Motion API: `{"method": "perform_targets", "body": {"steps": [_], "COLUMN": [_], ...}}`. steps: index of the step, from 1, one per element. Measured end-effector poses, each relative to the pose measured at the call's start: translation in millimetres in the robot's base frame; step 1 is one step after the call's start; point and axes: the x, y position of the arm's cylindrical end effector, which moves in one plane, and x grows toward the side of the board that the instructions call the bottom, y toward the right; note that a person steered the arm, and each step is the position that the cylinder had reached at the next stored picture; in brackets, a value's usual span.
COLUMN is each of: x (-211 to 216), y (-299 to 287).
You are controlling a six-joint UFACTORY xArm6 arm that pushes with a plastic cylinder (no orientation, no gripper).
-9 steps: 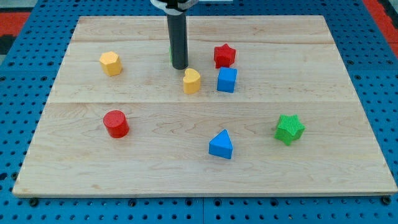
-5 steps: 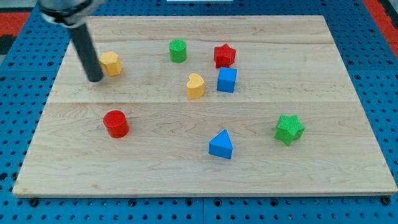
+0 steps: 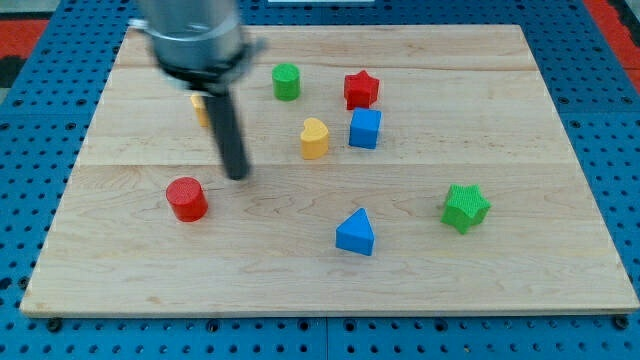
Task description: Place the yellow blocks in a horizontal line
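Observation:
My tip (image 3: 237, 176) rests on the wooden board (image 3: 500, 290), left of centre. A yellow heart-shaped block (image 3: 314, 138) lies to the tip's right, near the board's middle. A second yellow block (image 3: 201, 108) sits up and to the left of the tip, mostly hidden behind my rod, so its shape cannot be made out. The tip touches neither yellow block. A red cylinder (image 3: 187, 198) lies just down and to the left of the tip.
A green cylinder (image 3: 287, 81), a red star (image 3: 361, 89) and a blue cube (image 3: 365, 129) lie near the yellow heart. A blue triangular block (image 3: 356, 232) and a green star (image 3: 465, 207) lie toward the view's bottom right.
My tip has swept from beside the left yellow block down and to the right. That yellow block has shifted a little to the right. The yellow heart had already moved slightly down and to the right.

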Motion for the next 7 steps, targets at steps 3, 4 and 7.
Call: {"method": "perform_targets", "body": {"steps": [3,4,7], "x": [-40.6,-46.6,-43.2], "y": [52.9,77.9,-50.3]}}
